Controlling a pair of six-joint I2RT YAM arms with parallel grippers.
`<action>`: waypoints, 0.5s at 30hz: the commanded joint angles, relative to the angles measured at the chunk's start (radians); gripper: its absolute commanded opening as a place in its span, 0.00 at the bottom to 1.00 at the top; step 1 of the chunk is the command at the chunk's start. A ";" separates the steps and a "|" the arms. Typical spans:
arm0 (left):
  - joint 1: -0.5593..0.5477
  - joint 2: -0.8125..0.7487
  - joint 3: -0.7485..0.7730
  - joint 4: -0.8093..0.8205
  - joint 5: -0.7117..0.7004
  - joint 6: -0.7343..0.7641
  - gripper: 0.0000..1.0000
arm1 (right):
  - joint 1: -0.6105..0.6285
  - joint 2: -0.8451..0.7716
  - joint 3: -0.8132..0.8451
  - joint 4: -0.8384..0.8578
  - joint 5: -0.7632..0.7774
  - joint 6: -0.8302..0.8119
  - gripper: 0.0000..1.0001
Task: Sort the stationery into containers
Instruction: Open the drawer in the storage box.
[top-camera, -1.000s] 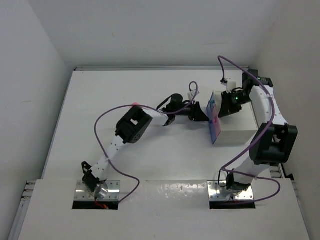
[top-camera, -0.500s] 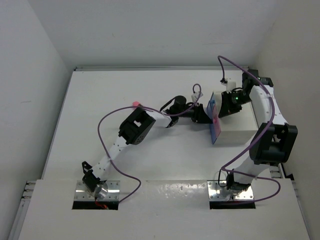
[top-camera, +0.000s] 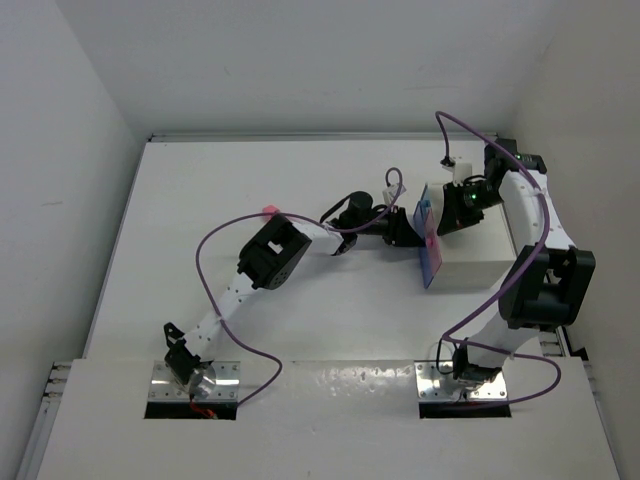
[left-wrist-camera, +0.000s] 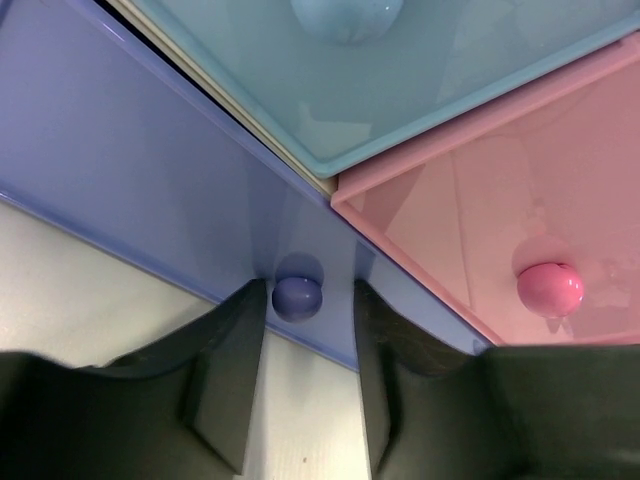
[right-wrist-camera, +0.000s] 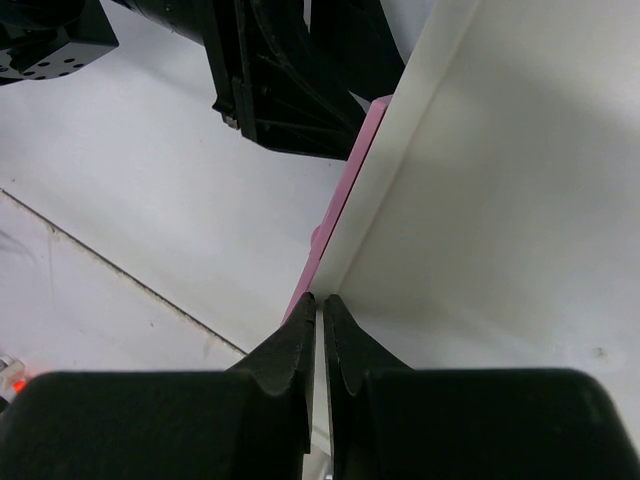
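The white cabinet (top-camera: 480, 255) stands at the right with its drawer fronts facing left. In the left wrist view the blue drawer (left-wrist-camera: 150, 170) and the pink drawer (left-wrist-camera: 470, 220) are shut, with a pale teal drawer (left-wrist-camera: 400, 70) above them. My left gripper (left-wrist-camera: 308, 292) is open, and its fingers straddle the blue drawer's knob (left-wrist-camera: 297, 298). The pink knob (left-wrist-camera: 550, 288) is to its right. My right gripper (right-wrist-camera: 319, 298) is shut and empty, with its tips on the cabinet's top edge beside the pink drawer front (right-wrist-camera: 345, 205). Most of the stationery is out of view.
A small pink piece (top-camera: 268, 209) lies on the table behind the left arm's elbow. The white table (top-camera: 200, 200) is walled at the back and on both sides. Purple cables loop over both arms. The left gripper (top-camera: 406, 228) and the right gripper (top-camera: 447, 220) are close together at the cabinet's front.
My left arm has reached right, bringing its gripper up to the drawer fronts. The right arm has not moved.
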 joint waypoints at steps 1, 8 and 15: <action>-0.021 0.020 0.042 0.060 -0.013 -0.003 0.43 | 0.004 0.033 -0.008 -0.035 0.029 -0.015 0.05; -0.026 0.020 0.042 0.052 -0.018 -0.002 0.38 | 0.004 0.033 -0.008 -0.036 0.029 -0.015 0.05; -0.018 -0.006 0.010 0.041 -0.013 0.009 0.05 | 0.003 0.033 0.002 -0.035 0.036 -0.020 0.05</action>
